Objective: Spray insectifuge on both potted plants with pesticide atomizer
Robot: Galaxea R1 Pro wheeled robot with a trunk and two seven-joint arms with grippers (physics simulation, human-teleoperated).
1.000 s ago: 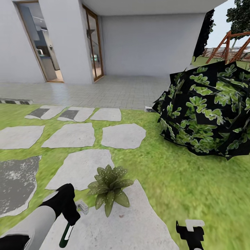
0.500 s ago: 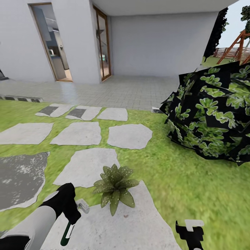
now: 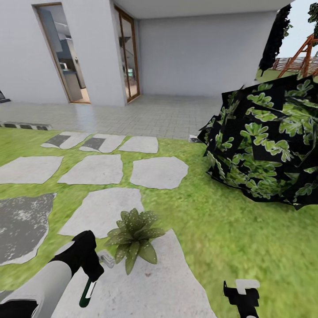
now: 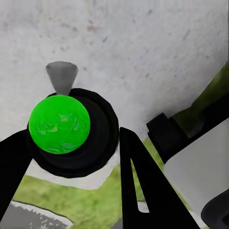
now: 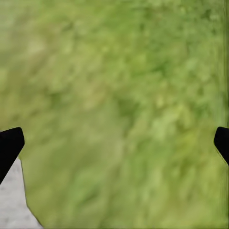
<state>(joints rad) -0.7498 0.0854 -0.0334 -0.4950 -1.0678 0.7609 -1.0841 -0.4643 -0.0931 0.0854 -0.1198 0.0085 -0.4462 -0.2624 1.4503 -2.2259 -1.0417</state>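
My left gripper [image 3: 89, 274] is shut on the pesticide atomizer [image 3: 85, 295], a slim dark green bottle hanging below the fingers, with its pale trigger head [image 3: 106, 259] toward the plant. In the left wrist view the bottle's round green end [image 4: 59, 124] sits between the black fingers [image 4: 140, 181] above a stone slab. One potted plant [image 3: 132, 236], a low rosette of pointed leaves, stands on the stepping stone [image 3: 154, 287] just right of that gripper. The second potted plant is out of view. My right gripper [image 3: 240, 295] is open and empty over the lawn [image 5: 124, 109].
A big dark shrub with pale-green leaves [image 3: 265, 145] stands at the right. Grey stepping stones [image 3: 159, 172] cross the lawn ahead. Beyond them lie a tiled patio [image 3: 145, 117], the white house wall and glass doors [image 3: 128, 53]. A wooden swing frame [image 3: 304, 57] stands far right.
The whole picture swung a little right, then back left, so the camera moved. Both grippers keep the same pose, the left still shut on the atomizer.
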